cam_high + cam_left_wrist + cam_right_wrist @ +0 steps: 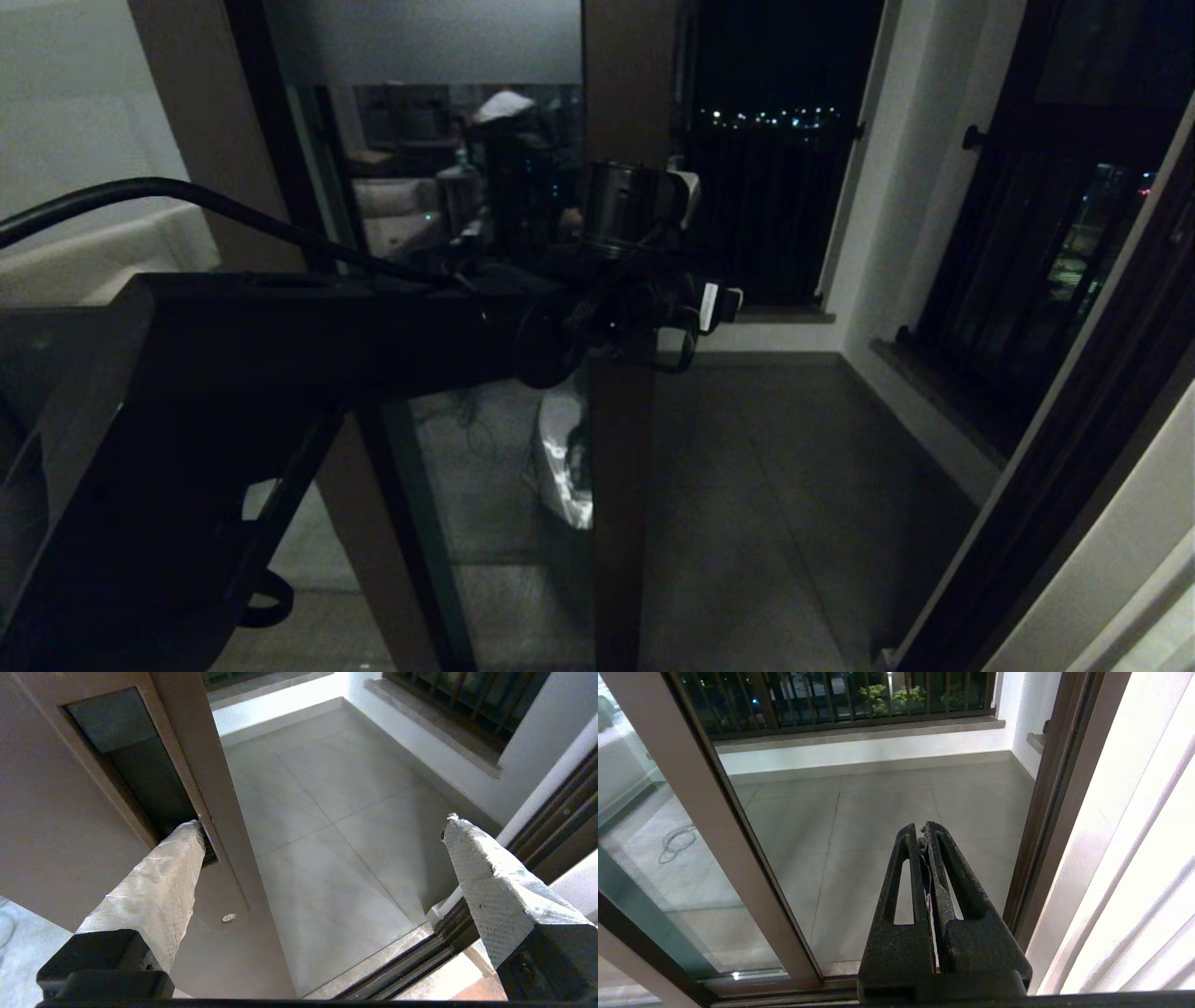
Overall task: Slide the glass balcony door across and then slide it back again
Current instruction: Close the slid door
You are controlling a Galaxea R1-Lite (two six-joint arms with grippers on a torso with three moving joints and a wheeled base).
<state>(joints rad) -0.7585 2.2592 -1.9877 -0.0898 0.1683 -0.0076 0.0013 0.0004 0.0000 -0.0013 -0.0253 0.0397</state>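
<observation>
The glass balcony door (495,467) is a clear pane in a dark brown frame with a frosted band at its top. Its stile (621,485) stands near the middle of the head view. Open doorway lies to the stile's right. My left arm reaches across to the stile, and my left gripper (719,303) is open wide. In the left wrist view one padded fingertip (187,844) sits at the lower end of the recessed handle slot (135,765). The other finger hangs free over the balcony floor, so my left gripper (323,825) holds nothing. My right gripper (923,828) is shut and empty, low before the doorway.
The dark door jamb (1055,467) bounds the opening on the right. A floor track (420,961) runs along the threshold. Beyond are the tiled balcony floor (794,467), a railing (766,215) and a black barred side window (1055,243). A black cable (187,191) arcs over my left arm.
</observation>
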